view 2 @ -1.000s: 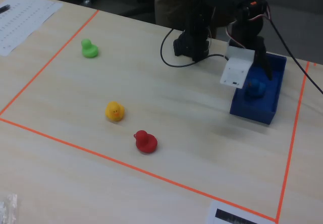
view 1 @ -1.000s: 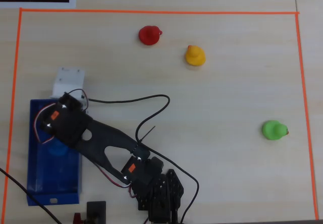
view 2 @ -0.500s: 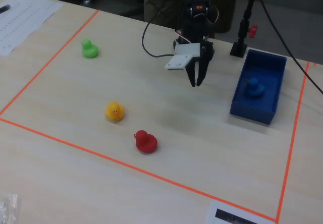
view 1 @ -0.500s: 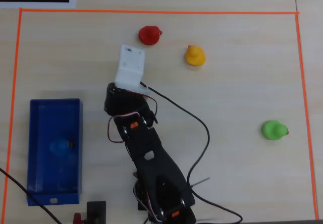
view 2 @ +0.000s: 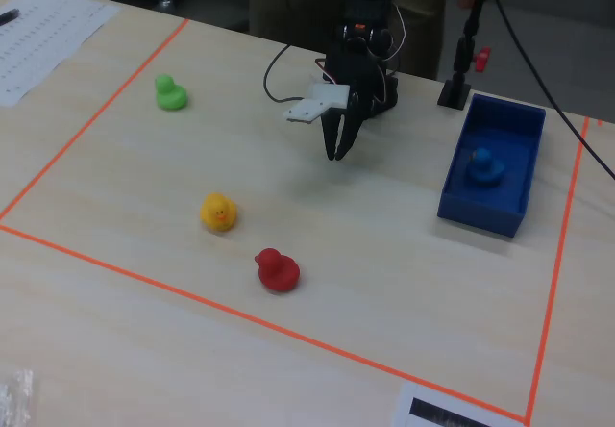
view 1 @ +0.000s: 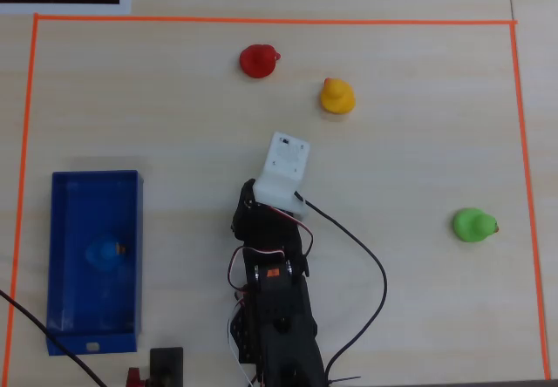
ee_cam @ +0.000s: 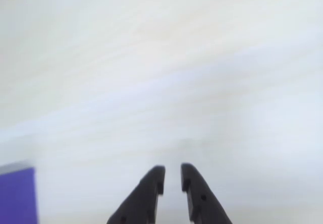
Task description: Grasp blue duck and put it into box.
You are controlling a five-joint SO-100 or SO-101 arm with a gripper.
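The blue duck (view 1: 106, 252) sits inside the blue box (view 1: 96, 178) at the left of the overhead view. In the fixed view the duck (view 2: 483, 164) is in the box (view 2: 480, 213) at the right. My gripper (view 2: 333, 155) points down above bare table near the arm's base, well apart from the box. In the wrist view the gripper (ee_cam: 172, 171) shows two dark fingers with only a narrow gap and nothing between them; a corner of the box (ee_cam: 17, 193) shows at lower left. In the overhead view the white wrist mount (view 1: 286, 169) hides the fingers.
A red duck (view 1: 258, 60), a yellow duck (view 1: 336, 96) and a green duck (view 1: 473, 225) stand on the table inside an orange tape border (view 1: 279, 21). A black cable (view 1: 370, 265) loops to the right of the arm.
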